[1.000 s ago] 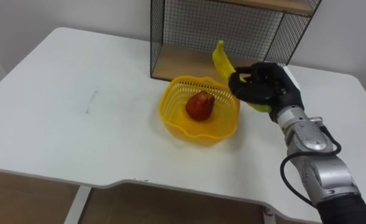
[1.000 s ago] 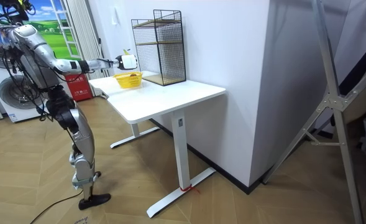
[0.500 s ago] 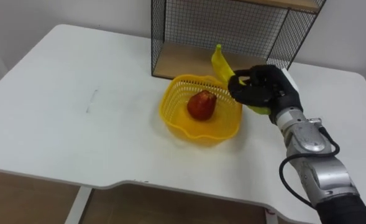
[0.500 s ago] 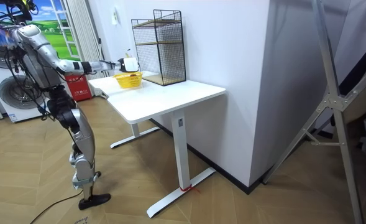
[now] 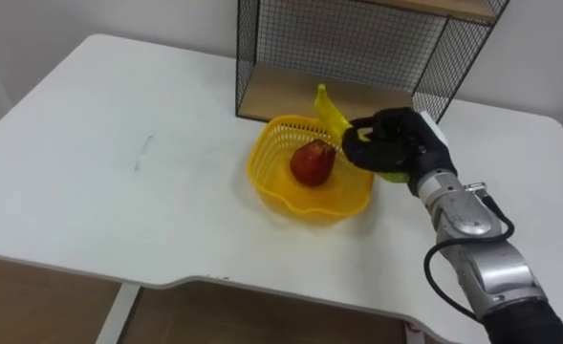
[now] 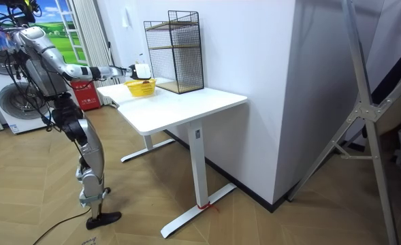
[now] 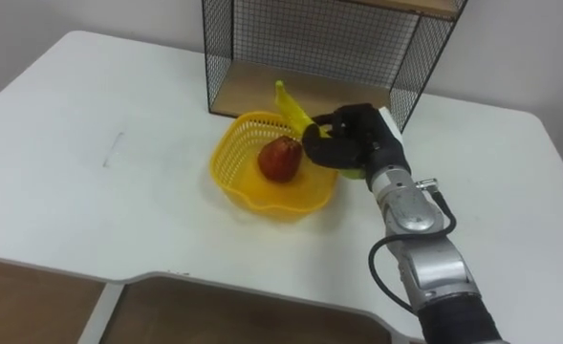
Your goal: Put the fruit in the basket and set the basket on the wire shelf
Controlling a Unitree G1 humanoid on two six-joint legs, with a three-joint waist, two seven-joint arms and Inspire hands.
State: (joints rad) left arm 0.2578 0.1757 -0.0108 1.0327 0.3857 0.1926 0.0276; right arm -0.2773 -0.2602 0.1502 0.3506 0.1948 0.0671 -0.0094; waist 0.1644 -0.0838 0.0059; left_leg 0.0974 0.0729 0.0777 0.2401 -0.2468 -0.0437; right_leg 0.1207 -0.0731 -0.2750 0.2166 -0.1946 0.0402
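With the black right hand (image 5: 393,143), grips a yellow curved banana (image 5: 330,108) round its lower half, fingers and thumb wrapped closed about it. Holds it tilted, free end up and leaning toward the black wire shelf (image 5: 357,43), right at the far right rim of the yellow plastic lattice basket (image 5: 262,175); cannot tell whether fruit and rim touch. Reaches in from the lower right, forearm stretched over the white table (image 5: 99,162), palm turned inward, back of the hand outward. Shows a red rounded fruit (image 5: 312,162) lying in the middle of the basket, just in front of the shelf's wooden floor.

Probably light and firm, but quick to bruise under a hard squeeze; smooth-skinned, not really slippery. Best taken round the thick middle, as now, rather than by the thin stem end. Calls for a short carry leftward and a low release, so as not to knock the red fruit or tip the light basket. Stands at the table's left side in the room view, arm out toward the shelf.
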